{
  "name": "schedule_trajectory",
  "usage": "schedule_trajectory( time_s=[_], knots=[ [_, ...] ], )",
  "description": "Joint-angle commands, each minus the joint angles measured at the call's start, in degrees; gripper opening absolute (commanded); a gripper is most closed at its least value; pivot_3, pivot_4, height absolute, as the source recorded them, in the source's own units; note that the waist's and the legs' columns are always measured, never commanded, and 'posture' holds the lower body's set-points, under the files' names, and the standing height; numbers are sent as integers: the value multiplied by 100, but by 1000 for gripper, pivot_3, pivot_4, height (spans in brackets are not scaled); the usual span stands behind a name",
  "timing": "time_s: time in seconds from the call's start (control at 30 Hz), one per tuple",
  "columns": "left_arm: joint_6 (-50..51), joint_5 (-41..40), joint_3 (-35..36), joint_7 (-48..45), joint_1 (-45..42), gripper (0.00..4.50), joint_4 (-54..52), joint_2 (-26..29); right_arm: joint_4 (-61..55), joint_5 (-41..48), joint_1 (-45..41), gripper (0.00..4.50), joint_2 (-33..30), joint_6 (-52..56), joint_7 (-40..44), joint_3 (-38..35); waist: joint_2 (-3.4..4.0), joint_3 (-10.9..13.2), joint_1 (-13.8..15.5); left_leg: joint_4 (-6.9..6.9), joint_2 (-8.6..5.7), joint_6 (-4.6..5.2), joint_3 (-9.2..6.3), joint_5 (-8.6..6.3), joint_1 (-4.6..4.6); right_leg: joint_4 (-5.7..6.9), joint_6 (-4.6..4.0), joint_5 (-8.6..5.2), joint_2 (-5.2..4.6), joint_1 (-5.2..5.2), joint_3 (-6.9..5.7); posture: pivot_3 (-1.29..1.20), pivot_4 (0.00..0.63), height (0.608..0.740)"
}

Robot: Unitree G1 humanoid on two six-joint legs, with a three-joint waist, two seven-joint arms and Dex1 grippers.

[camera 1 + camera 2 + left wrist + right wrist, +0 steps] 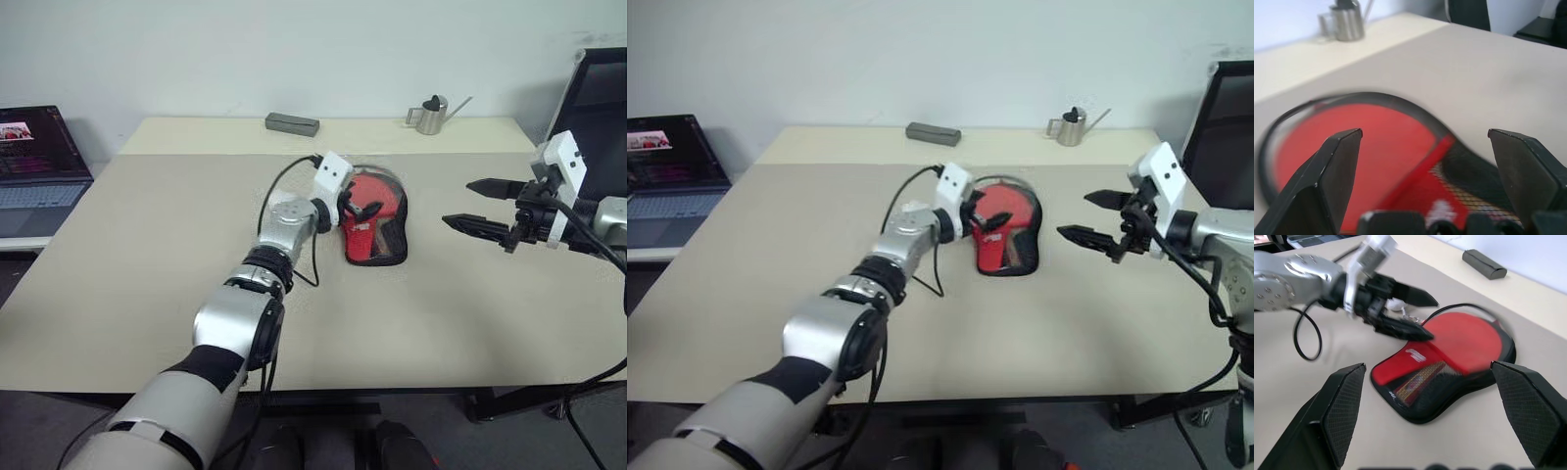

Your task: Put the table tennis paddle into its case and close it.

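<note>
we are looking at the case (pixel 376 217) lying flat near the middle of the table (pixel 147 255), with the paddle (pixel 1464 340) already resting inside it: the round red face is sitting at the end toward the far edge of the table, and the striped handle is showing through the black mesh at the narrow end toward us. the case's zipper edge is looking unzipped around the round end, so we are judging that the closing is what is left. the long axis of the case is running roughly from near to far, tilted only slightly. our left end effector (pixel 361 211) is hovering right at the case's left edge, by the round end, its two black fingers standing wide apart and gripping nothing; we cannot tell whether a fingertip is touching the rim or just above it. our right end effector (pixel 487 206) is hanging well apart to the right of the case, above the table, also spread open and empty, its fingers pointing left toward the case. so the left arm is by far the nearer, and the case is lying directly ahead of its fingers, while the right arm is having the open table between it and the case. we are judging that the coming move is depending on finding the zipper pull along the black edge, which we cannot make out clearly here.
</note>
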Motion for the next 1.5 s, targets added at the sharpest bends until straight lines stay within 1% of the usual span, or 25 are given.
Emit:
schedule_trajectory(
  time_s=[0.03,0.17,0.23,0.3,0.37,0.47,0.5,0.57,0.7,0.73,0.83,0.9,1.0,1.17,1.3,1.5],
  knots=[
    [-209,122,3,309,-109,4500,11,-98,-355,213,74,4476,38,186,-301,-319,-1,0,-8,2,0,0,2,0,0,0,1,0,0,0,2,0,150,740],
    [-375,140,72,341,-130,4500,-18,-56,-410,401,152,4476,202,459,-630,-357,0,0,-22,2,0,-1,5,1,2,0,2,2,0,0,7,0,150,740],
    [-515,-91,240,-283,-129,4500,-158,110,-432,516,155,4476,396,607,-782,-243,-1,0,-24,1,0,-2,4,1,3,0,2,1,0,0,6,0,150,740],
    [-614,-342,388,-1147,-29,4500,-378,429,-283,435,105,4476,600,534,-887,7,0,0,-63,0,1,-2,7,2,3,0,2,2,1,0,7,0,150,740],
    [-602,-492,447,-1826,129,4500,-582,751,14,278,-36,4476,785,470,-1016,193,2,1,-85,-1,4,-3,7,2,5,1,1,2,4,0,8,0,150,740],
    [-381,-722,527,-2543,411,4500,-973,1215,568,30,-339,4476,1042,305,-1208,423,4,0,-103,-2,7,-5,7,4,11,4,0,2,6,1,9,0,150,740],
    [-241,-818,560,-2774,574,4500,-1222,1430,872,-94,-523,4476,1188,243,-1318,512,4,0,-95,-2,7,-6,9,4,13,6,-1,3,6,0,12,0,150,740],
    [-7,-951,585,-3027,801,4500,-1609,1672,1276,-274,-761,4476,1365,158,-1435,618,5,1,-106,-2,9,-10,7,7,12,6,-2,3,6,1,10,0,150,740],
    [1033,-1430,607,-3571,1634,4500,-3188,2268,2600,-831,-1415,4476,1838,-223,-1784,862,5,1,-91,-3,8,-12,3,8,9,4,-7,7,6,0,8,0,150,740],
    [1348,-1573,621,-3619,1882,4500,-3680,2400,3023,-1016,-1566,4476,1940,-415,-1844,949,5,1,-85,-4,8,-12,2,9,8,4,-29,19,5,0,7,0,150,740],
    [2214,-2001,697,-3497,2455,4500,-4906,2641,4135,-1428,-1948,4476,2214,-874,-1947,1117,5,2,-64,-6,9,-13,-1,8,8,4,-32,20,4,0,5,0,150,740],
    [2587,-2188,748,-3346,2752,4500,-5493,2752,4796,-1589,-2193,4476,2445,-1155,-1945,1154,5,2,-50,-5,9,-13,-4,9,7,4,-32,20,3,0,2,0,150,740],
    [2922,-2353,775,-3155,3049,4500,-6044,2847,5651,-1875,-2509,4476,2694,-1647,-2052,1142,6,2,-50,-4,8,-13,-1,9,8,5,-39,25,4,0,3,0,150,740],
    [3227,-2556,817,-2933,3301,4500,-6522,2974,6818,-2108,-2982,4476,3065,-2316,-2195,1055,6,2,-74,-3,10,-16,-1,11,10,6,-44,28,6,1,2,0,150,740],
    [3315,-2629,794,-2849,3346,4500,-6653,3070,7515,-2329,-3194,4476,3233,-2785,-2362,1039,6,2,-87,-4,17,-16,-2,11,13,7,-48,30,13,1,2,0,150,740],
    [3369,-2735,764,-2764,3364,4500,-6735,3160,8091,-2522,-3354,4476,3462,-3121,-2420,1010,6,2,-114,-6,16,-16,1,11,13,6,-48,30,12,1,6,0,150,740]
  ],
)
